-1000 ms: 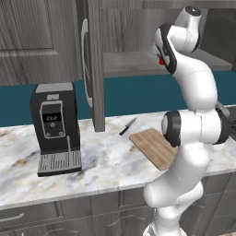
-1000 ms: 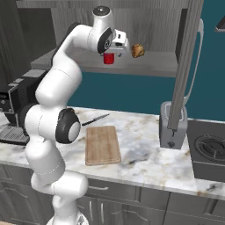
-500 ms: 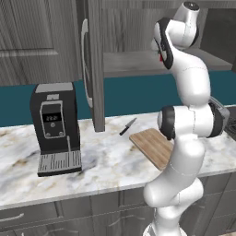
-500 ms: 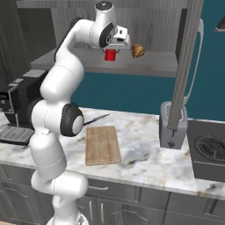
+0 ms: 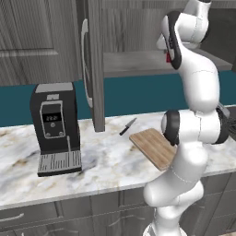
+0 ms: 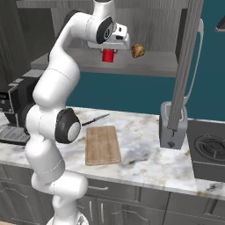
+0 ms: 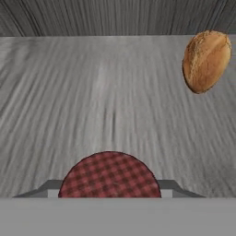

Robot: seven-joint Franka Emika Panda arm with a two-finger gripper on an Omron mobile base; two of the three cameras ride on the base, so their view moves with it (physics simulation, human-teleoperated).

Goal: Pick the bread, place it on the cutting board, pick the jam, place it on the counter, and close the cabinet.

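The jam [image 6: 107, 56], a small red jar with a checked lid [image 7: 109, 175], is lifted off the open cabinet's shelf [image 6: 145, 66]. My gripper [image 6: 108, 47] reaches in from above and is shut on it, one finger on each side of the lid. The bread [image 6: 137, 50], golden-brown and rounded, rests on the same shelf just right of the jar and appears again as the bread [image 7: 206, 61] at the upper right in the hand view. On the marble counter [image 6: 145, 149] below lies the wooden cutting board [image 6: 102, 144], bare. Only a sliver of the jam [image 5: 168, 57] peeks past the arm in the left base view.
The cabinet's door [image 6: 184, 66] stands open, edge-on, right of the shelf. A grey toaster [image 6: 172, 130] stands under it, with a stove [image 6: 208, 149] further right. A knife [image 6: 94, 120] lies behind the board. A black coffee machine [image 5: 54, 124] occupies the counter's left.
The jaws have gone from wide open to shut around the jam. The arm has straightened slightly. The bread has not moved.
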